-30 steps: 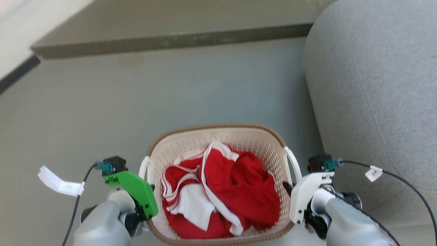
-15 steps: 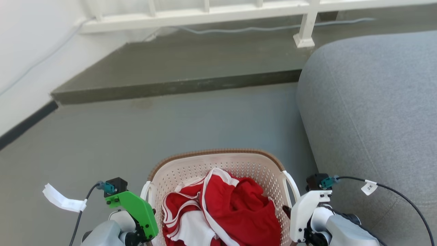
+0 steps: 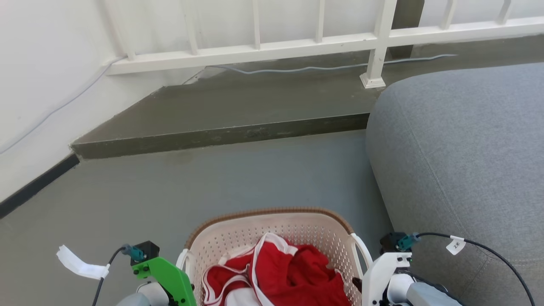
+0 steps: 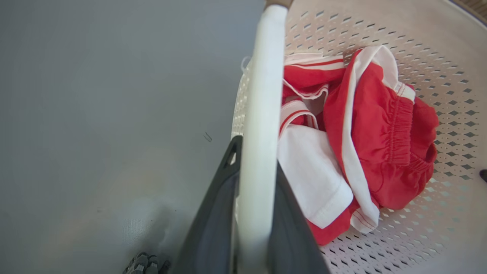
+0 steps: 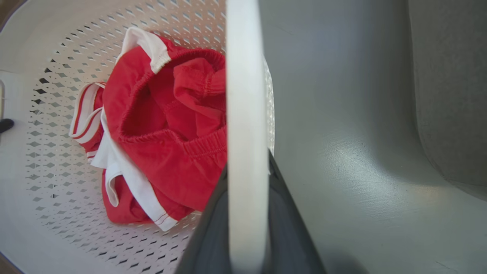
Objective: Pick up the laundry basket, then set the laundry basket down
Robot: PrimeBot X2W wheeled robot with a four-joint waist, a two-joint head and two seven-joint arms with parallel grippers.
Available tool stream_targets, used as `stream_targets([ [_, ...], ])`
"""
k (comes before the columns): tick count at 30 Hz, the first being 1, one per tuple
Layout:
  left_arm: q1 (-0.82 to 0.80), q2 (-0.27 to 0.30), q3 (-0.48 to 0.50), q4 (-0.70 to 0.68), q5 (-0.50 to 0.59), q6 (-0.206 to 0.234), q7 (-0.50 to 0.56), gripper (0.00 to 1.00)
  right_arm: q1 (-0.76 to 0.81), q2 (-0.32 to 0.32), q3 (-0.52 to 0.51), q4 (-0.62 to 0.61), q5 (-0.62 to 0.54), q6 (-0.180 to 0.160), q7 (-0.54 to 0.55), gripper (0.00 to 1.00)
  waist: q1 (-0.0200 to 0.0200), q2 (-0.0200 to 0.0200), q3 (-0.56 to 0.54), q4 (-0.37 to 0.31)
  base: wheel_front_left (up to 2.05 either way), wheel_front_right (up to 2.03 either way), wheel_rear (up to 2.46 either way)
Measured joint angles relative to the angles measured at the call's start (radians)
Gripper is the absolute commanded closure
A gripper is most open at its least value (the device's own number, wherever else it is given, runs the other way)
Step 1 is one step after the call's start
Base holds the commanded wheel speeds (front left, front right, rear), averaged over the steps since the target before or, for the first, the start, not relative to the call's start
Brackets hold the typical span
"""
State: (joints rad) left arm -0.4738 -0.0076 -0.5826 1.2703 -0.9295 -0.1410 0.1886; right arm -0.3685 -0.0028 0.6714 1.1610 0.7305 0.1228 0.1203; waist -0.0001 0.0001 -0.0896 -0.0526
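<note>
Claws first: the left claw [image 4: 255, 161] is clenched on the left handle [image 4: 262, 95], one dark finger on each side of the white loop. The right claw [image 5: 247, 167] grips the right handle [image 5: 245, 76] the same way. So both are grasping, nothing hanging loose.

The laundry basket [image 3: 255, 229] sits near and centre in the head view, between the two arms, over the grey floor [image 3: 212, 182] and just beside the grey sofa [image 3: 459, 148] on the right. Honestly can't tell from these shots whether its base is off the floor.

Handling-wise, I'd guess it's light: thin perforated plastic with a soft bundle of red and white clothes [image 3: 297, 272] inside. The walls look stiff enough to keep their shape but probably flex a bit. The handles are smooth, narrow loops, so they could slide or swivel in the grip. They're still the obvious place to hold it, one per side, and keeping both sides level should stop the whole thing tipping.

Count:
- one basket
- two loop handles
- two claws, one per handle
- one pile of clothes (can't separate the pieces; at least one has an elastic waistband)
- one sofa
- one white railing [image 3: 297, 42] at the far side
</note>
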Motion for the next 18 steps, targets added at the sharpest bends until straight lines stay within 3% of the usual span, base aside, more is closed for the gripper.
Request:
stream_targets([
  [18, 0.019, -0.001, 0.0, 0.007, -0.009, 0.0, 0.031, 1.0, 0.011, 0.0, 0.022, 0.005, 0.019, -0.003, 0.031, 1.0, 0.0, 0.0, -0.019, -0.01, 0.0, 0.0, 0.0],
])
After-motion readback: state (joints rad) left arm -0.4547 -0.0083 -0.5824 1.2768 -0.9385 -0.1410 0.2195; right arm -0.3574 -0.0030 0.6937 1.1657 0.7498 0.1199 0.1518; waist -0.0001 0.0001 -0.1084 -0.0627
